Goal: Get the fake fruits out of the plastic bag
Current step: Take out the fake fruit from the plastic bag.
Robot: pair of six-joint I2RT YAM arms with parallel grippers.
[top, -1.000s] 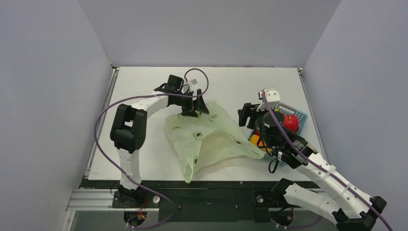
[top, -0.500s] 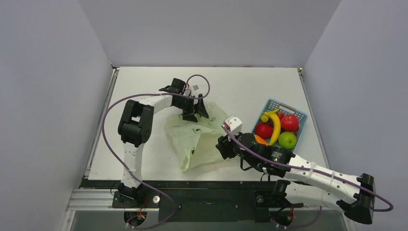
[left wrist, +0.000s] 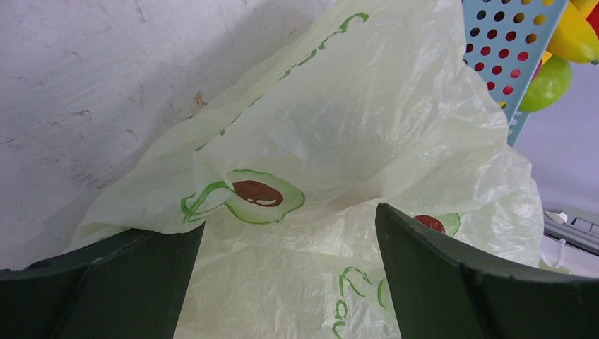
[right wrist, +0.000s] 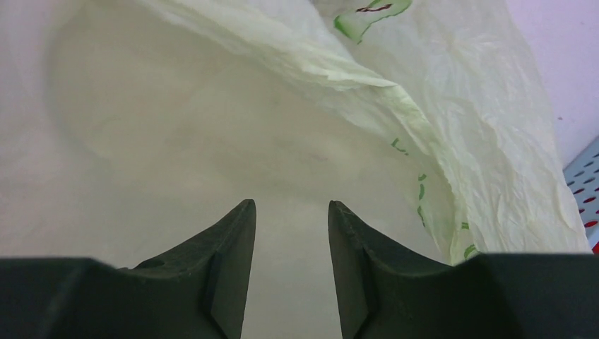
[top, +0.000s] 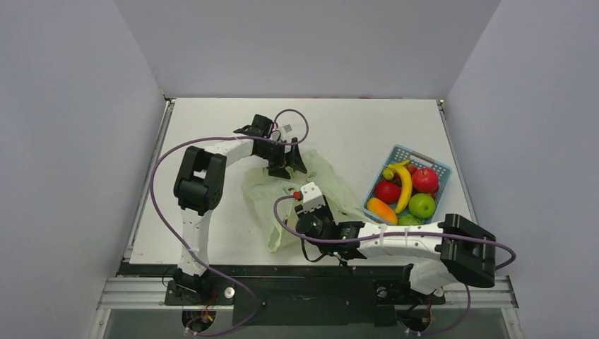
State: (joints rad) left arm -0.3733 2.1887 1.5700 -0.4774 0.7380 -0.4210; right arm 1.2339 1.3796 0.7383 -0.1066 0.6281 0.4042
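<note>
The plastic bag lies crumpled and flat at the table's middle; no fruit shows inside it. The fake fruits sit in the blue basket: red apples, a banana, a green apple and an orange piece. My left gripper is open over the bag's far edge, its fingers wide apart with bag film between them. My right gripper is at the bag's near right side. It is open and empty inside the bag's mouth, and pale film lies ahead.
The blue basket stands at the right of the table and also shows in the left wrist view, with a yellow fruit and a green fruit behind its wall. My right arm stretches leftward along the near edge.
My right arm has swung left from the basket to the bag's mouth. The bag has been drawn in smaller. My left gripper has barely moved.
</note>
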